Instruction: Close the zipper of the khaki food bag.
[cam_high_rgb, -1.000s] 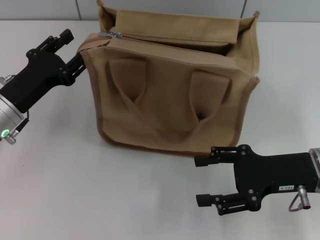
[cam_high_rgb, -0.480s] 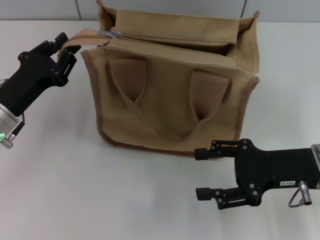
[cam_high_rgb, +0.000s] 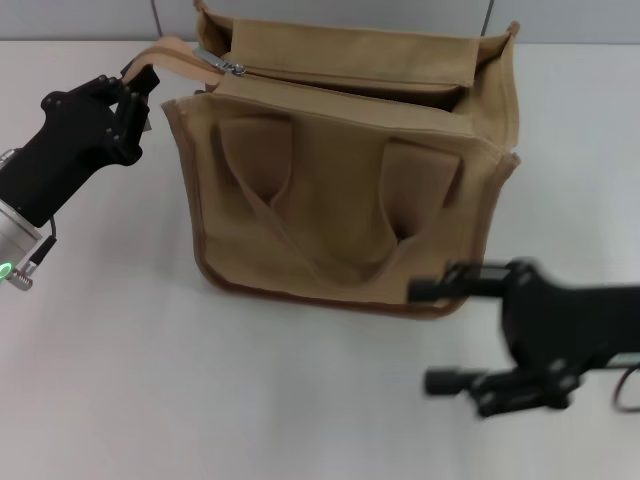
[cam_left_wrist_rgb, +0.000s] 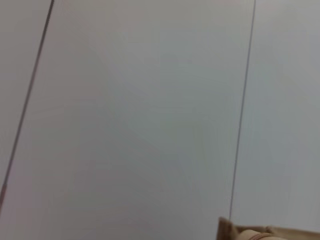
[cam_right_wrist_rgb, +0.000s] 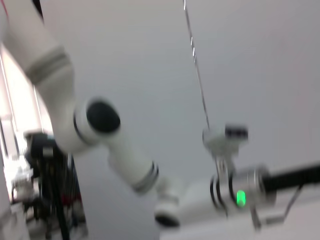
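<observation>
Bag (cam_high_rgb: 345, 190): upright on worktop (cam_high_rgb: 120, 380). Left pincer (cam_high_rgb: 140, 85): clamped on zipper (cam_high_rgb: 222, 63) end strap. Right pincer (cam_high_rgb: 445, 335): apart, near front.

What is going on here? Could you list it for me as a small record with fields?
Bag: tan bag standing on a white table, top open
Zipper: pull tab at the top corner on the robot's left; not yet closed
Left gripper: shut on the tan strap end beside the pull tab, holding it away from the bag
Right gripper: open, in front of the bag's lower corner on the robot's right, holding nothing
</observation>
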